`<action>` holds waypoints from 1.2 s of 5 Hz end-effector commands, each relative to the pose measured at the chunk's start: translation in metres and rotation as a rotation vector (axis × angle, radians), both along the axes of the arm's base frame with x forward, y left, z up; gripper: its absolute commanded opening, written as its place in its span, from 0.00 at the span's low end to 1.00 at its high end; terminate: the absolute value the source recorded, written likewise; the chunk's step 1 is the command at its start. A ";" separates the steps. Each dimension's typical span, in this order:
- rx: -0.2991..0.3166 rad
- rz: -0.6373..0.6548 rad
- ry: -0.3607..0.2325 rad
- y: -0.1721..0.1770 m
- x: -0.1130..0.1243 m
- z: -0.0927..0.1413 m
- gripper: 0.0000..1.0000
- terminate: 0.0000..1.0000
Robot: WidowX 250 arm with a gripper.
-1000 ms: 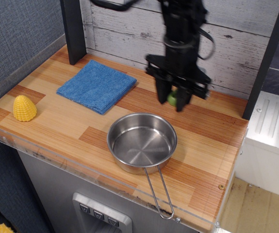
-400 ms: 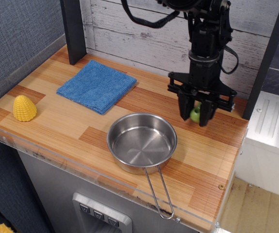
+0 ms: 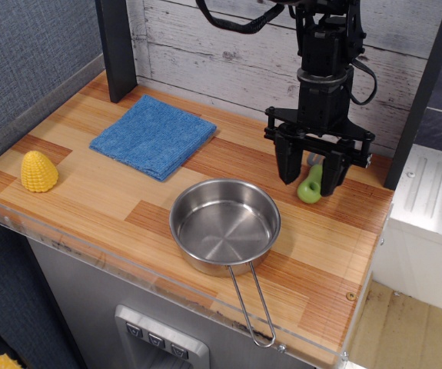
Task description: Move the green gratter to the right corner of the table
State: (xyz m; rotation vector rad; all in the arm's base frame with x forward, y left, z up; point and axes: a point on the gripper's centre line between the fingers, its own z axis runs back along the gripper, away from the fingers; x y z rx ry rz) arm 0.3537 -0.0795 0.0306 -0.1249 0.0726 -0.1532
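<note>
In the only view, the black arm is seen coming down from the top edge, almost vertical, with its wrist straight above the tool. The tool is pointed down at the tabletop, and its two fingers are spread apart, one on each side. Nothing is pinched between them. The green gratter is found between the two fingers, low near their tips, lying on the tabletop close to the back right part. Only its lime-green handle is clearly seen; a small grey piece is visible just behind it. Whether a finger touches the handle cannot be told. In front of the tool and to its left, a steel pan is placed. Far to the left, a blue towel and a yellow corn cob are seen.
</note>
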 end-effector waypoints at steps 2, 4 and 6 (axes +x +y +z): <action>0.001 0.202 -0.275 0.048 -0.030 0.059 1.00 0.00; 0.053 0.176 -0.265 0.142 -0.049 0.110 1.00 0.00; 0.056 0.084 -0.215 0.147 -0.046 0.096 1.00 0.00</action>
